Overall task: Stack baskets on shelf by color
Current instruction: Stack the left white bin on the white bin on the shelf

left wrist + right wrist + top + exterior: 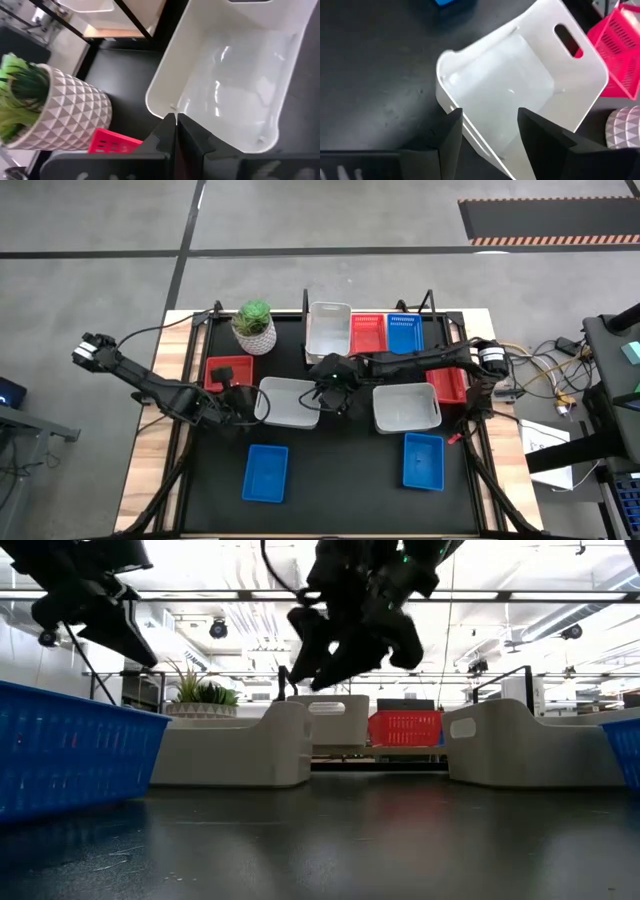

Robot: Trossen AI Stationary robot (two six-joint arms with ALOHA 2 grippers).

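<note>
1. The right gripper point(325, 387) is hovering with its fingers point(451, 137) spread wide and holding nothing, straddling the near rim of the centre white-grey basket point(289, 402) in the right wrist view.
2. In the low view the right gripper point(345, 640) is hanging clear above the table point(340, 480), over the gap between the two loose white-grey baskets.
3. The left gripper point(243, 402) is sitting with its fingers point(167, 132) pressed together and gripping nothing, right at the left rim of that same centre white-grey basket point(235, 80); whether they are touching it, I cannot tell.
4. A red basket point(228, 373) is lying just behind the left gripper, beside the potted plant point(254, 326).
5. A second white-grey basket point(406, 407) is resting right of centre, with another red basket point(449, 384) just behind its right end.
6. Two blue baskets are lying at the front of the table, one at the left point(266, 474) and one at the right point(423, 461).
7. On the shelf point(385, 312) at the back, a white-grey basket point(328, 330), a red basket point(367, 333) and a blue basket point(405, 333) are standing side by side.
</note>
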